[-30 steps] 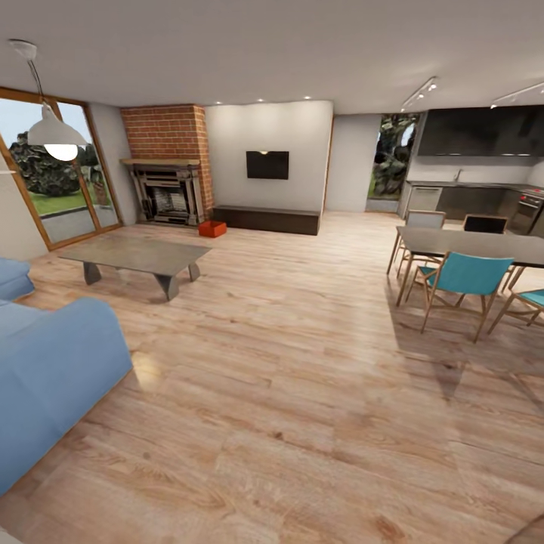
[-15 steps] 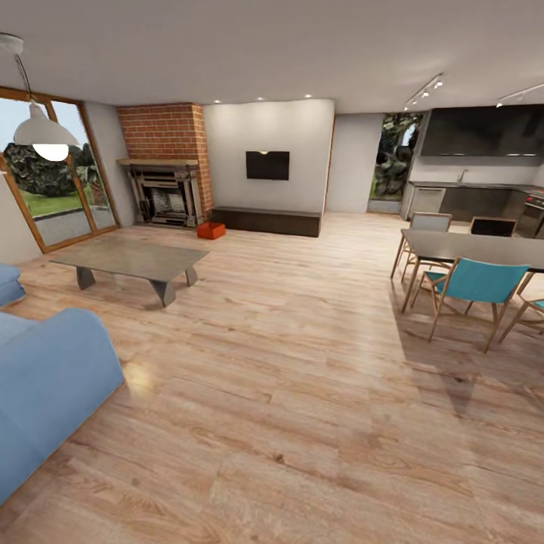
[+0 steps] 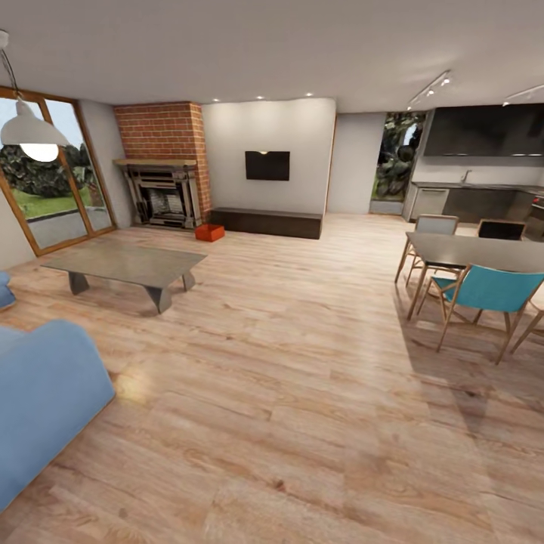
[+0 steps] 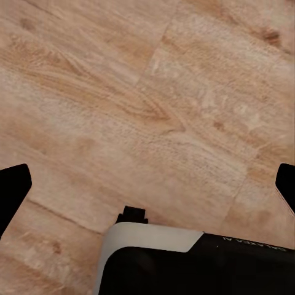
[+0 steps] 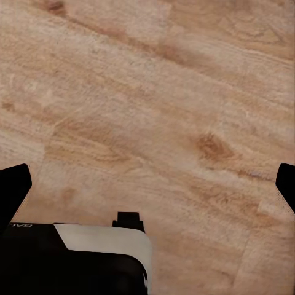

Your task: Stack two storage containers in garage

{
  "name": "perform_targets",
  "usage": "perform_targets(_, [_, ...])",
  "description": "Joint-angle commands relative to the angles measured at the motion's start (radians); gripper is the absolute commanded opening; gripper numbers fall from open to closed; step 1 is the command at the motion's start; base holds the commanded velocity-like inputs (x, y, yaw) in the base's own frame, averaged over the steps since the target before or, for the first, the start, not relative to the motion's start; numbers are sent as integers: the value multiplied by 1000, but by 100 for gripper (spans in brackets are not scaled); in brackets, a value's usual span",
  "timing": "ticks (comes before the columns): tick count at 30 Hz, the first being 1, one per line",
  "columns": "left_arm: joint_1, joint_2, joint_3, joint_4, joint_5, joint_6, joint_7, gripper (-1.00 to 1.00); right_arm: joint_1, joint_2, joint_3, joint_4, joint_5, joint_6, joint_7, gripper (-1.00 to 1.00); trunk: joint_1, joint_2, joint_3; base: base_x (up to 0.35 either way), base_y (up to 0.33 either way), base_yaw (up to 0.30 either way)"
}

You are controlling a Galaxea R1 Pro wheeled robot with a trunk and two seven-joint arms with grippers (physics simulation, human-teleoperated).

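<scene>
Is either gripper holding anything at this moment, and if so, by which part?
Nothing is held. The left gripper and right gripper both have fingers spread wide, with bare wood floor between them.

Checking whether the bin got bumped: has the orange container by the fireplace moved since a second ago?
No. The orange container sits at the same end of the dark bench; only the camera shifted.

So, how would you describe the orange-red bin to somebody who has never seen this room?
Find the red brick chimney with the fireplace under it at the far wall. Just to the right, the long dark bench lies on the wood floor. The bin sits at its left end, small, low and the only bright orange-red thing there.
</scene>
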Motion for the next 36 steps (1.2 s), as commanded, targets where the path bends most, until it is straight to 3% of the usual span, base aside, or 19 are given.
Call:
perform_targets(1, [-1,-1,2,0,9,-3,-1,100,-1,0,8,1,1,-2,-6,100,1,-1,-2,326,0,0])
perform_targets(36, [-1,-1,2,0,9,-3,-1,100,-1,0,8,1,0,-2,-6,100,1,-1,-2,326,0,0])
